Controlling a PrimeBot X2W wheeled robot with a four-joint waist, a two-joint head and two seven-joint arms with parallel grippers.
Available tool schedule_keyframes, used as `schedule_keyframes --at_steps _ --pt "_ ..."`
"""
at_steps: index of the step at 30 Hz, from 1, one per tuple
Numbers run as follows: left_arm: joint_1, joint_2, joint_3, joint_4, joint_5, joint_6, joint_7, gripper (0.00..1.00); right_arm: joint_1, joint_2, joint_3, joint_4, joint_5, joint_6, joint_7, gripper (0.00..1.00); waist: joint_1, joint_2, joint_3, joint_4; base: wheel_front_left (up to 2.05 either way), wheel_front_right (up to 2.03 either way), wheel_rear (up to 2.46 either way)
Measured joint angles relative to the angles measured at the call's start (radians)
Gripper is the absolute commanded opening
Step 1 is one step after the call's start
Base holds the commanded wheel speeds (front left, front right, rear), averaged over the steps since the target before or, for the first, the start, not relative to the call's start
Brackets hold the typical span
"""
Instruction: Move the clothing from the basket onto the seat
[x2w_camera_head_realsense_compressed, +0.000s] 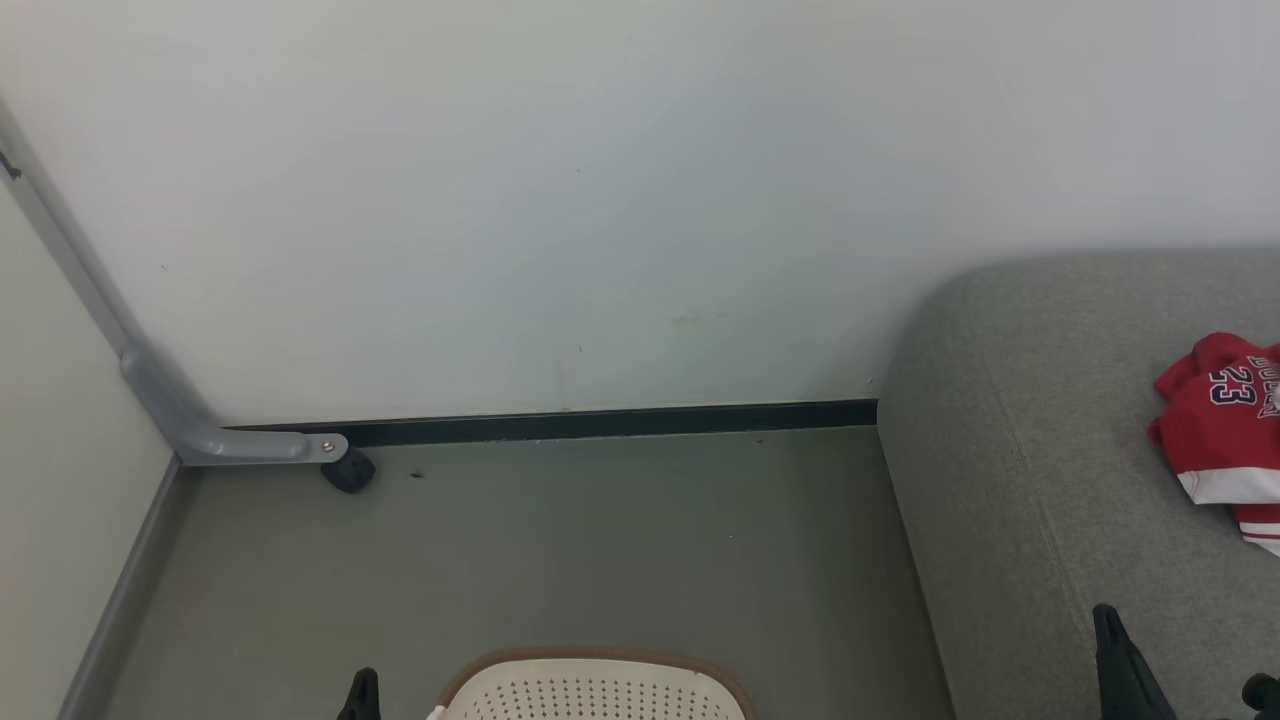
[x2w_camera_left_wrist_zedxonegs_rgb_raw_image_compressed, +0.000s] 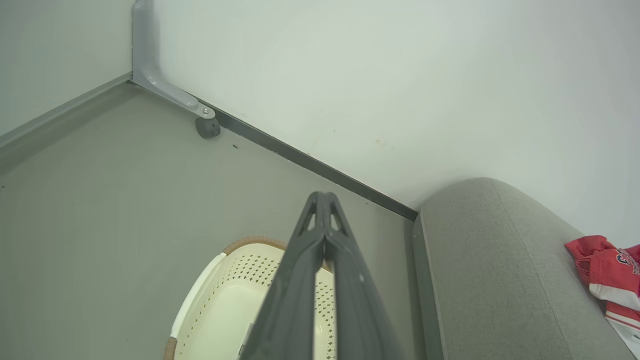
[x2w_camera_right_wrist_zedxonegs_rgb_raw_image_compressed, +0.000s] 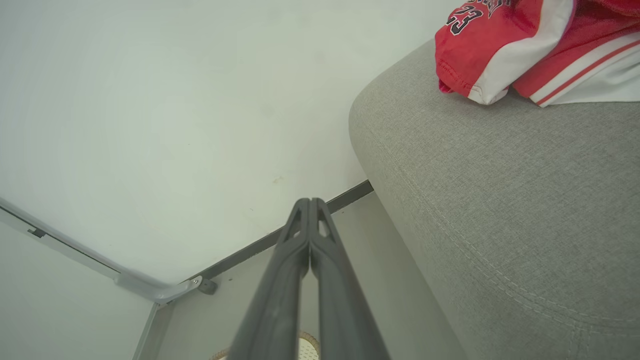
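The red clothing (x2w_camera_head_realsense_compressed: 1222, 430), a jersey with dark "23" and white stripes, lies bunched on the grey seat (x2w_camera_head_realsense_compressed: 1030, 480) at the right; it also shows as clothing (x2w_camera_right_wrist_zedxonegs_rgb_raw_image_compressed: 505, 50) on the seat (x2w_camera_right_wrist_zedxonegs_rgb_raw_image_compressed: 500, 190) and clothing (x2w_camera_left_wrist_zedxonegs_rgb_raw_image_compressed: 607, 275) on the seat (x2w_camera_left_wrist_zedxonegs_rgb_raw_image_compressed: 490, 280). The cream perforated basket (x2w_camera_head_realsense_compressed: 590, 685) with a brown rim stands on the floor at the bottom centre; the part of the basket (x2w_camera_left_wrist_zedxonegs_rgb_raw_image_compressed: 220, 305) I see inside holds no garment. My left gripper (x2w_camera_left_wrist_zedxonegs_rgb_raw_image_compressed: 324, 196) hangs shut and holding nothing above the basket, its tip (x2w_camera_head_realsense_compressed: 365, 690) left of it. My right gripper (x2w_camera_right_wrist_zedxonegs_rgb_raw_image_compressed: 310, 201) is shut, with nothing in it, beside the seat, its tip (x2w_camera_head_realsense_compressed: 1110, 630) over the cushion.
A white wall with a dark skirting strip (x2w_camera_head_realsense_compressed: 600, 424) backs the grey floor. A grey metal bracket with a black caster (x2w_camera_head_realsense_compressed: 348, 470) sits in the left corner. Bare floor (x2w_camera_head_realsense_compressed: 600, 540) lies between the basket and the wall.
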Motion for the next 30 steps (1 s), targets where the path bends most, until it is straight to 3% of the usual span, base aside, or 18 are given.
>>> schedule_keyframes --at_steps 30 --pt "-0.043 -0.007 0.095 0.025 -0.389 -0.072 0.092 0.00 -0.044 0.050 -0.080 0.063 0.395 0.047 0.080 0.00 0.0000 0.0000 -0.002 0.006 0.00 0.00 0.00"
